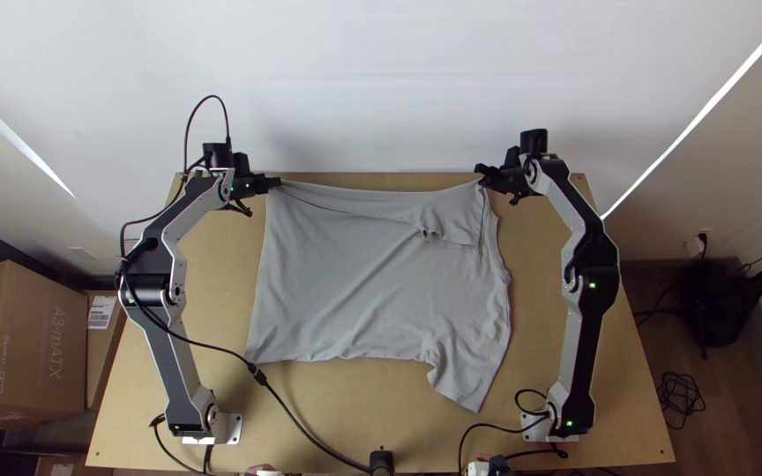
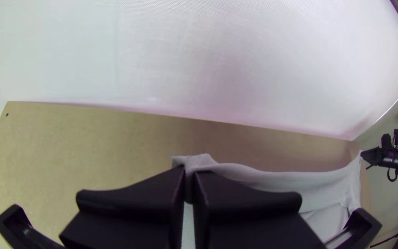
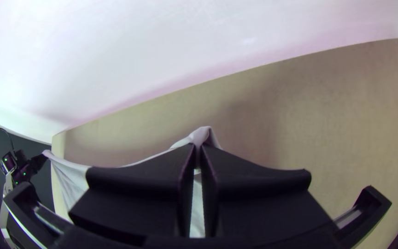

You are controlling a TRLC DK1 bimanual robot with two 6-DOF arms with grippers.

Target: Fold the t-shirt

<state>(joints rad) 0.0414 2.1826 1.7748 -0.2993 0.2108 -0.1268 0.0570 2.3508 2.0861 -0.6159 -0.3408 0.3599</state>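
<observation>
Pinching the grey fabric t-shirt [image 1: 354,282]: left gripper [image 1: 277,182] and right gripper [image 1: 482,176], fingers clenched on cloth. Its edge sags between them.

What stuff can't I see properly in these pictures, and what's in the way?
Left wrist view: the bit of T-shirt pinched inside the left gripper, hidden by its fingers.
Right wrist view: the bit inside the right gripper, hidden the same way.
Top view: the table under the T-shirt, covered by cloth.
Top view: the white label's writing, too small.
</observation>
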